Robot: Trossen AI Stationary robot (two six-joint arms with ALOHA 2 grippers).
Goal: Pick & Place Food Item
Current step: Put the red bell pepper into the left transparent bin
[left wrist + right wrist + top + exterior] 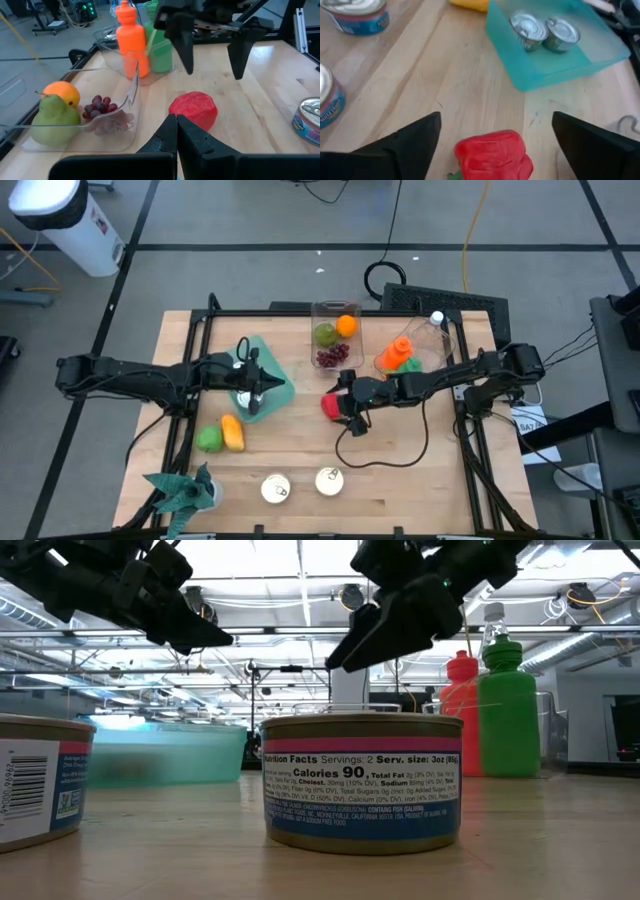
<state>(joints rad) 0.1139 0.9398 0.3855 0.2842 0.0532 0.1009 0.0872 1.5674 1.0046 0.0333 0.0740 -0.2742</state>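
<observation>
A: Starting on the left, the left gripper (258,387) hangs over the teal bin (275,377), fingers pressed together with nothing between them. Two cans (544,33) lie inside that bin.

B: Mid-surface now, the red pepper (331,405) sits on the wood, free of any grip.

A: And the right gripper (347,412) is right above it, fingers spread wide on either side, not touching it. Toward the far edge, a clear container (334,332) holds a pear, an orange and grapes.
</observation>
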